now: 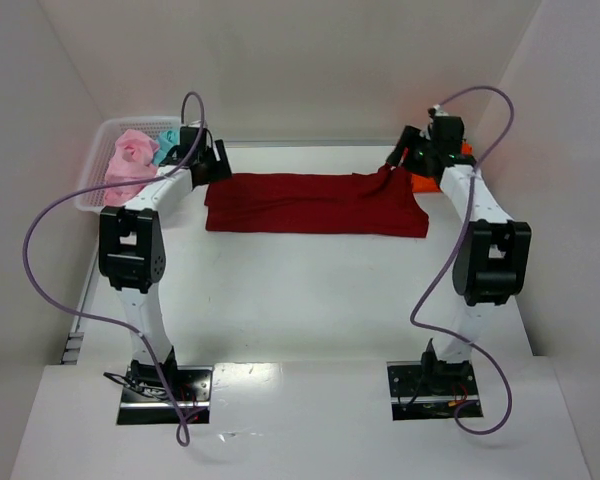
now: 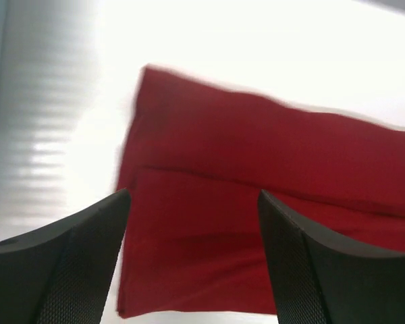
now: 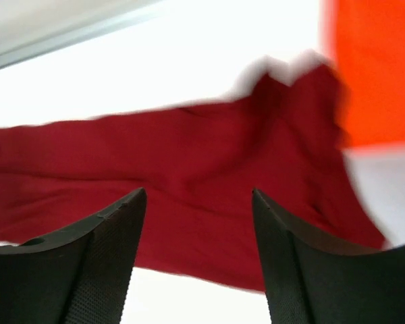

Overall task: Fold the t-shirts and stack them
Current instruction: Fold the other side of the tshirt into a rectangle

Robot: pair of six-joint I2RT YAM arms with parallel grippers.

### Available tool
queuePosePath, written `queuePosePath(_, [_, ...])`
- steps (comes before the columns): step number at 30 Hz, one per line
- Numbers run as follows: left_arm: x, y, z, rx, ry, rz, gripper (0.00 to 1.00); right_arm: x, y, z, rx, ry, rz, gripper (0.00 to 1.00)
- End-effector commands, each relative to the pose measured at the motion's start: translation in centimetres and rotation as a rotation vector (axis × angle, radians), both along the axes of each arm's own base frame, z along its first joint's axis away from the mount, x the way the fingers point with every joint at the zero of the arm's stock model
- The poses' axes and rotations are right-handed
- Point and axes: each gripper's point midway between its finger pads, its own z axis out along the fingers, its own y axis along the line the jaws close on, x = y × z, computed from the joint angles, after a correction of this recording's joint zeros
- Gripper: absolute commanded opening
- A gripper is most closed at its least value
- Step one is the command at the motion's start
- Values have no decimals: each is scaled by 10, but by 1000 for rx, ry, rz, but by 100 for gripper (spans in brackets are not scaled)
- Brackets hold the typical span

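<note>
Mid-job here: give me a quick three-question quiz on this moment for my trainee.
1. True or false: the dark red t-shirt lies in the basket.
2. Besides that one, which shirt shows in the right wrist view? A teal, B the orange t-shirt, C pink.
3. What do the left gripper and the right gripper hold?
Key: 1 false, it lies folded on the table. 2 B. 3 nothing; both are open above it.

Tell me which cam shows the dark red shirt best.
Top external: nearly the whole dark red shirt shows, lying as a folded band across the table. Left wrist shows only its left end, blurred; right wrist its bunched right end beside the orange shirt.
</note>
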Motion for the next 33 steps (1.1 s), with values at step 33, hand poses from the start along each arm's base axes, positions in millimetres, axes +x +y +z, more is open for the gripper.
queuePosePath(33, [-62,-53,-49,73,184,-267,81,84,116,-123,-155,170,115,55])
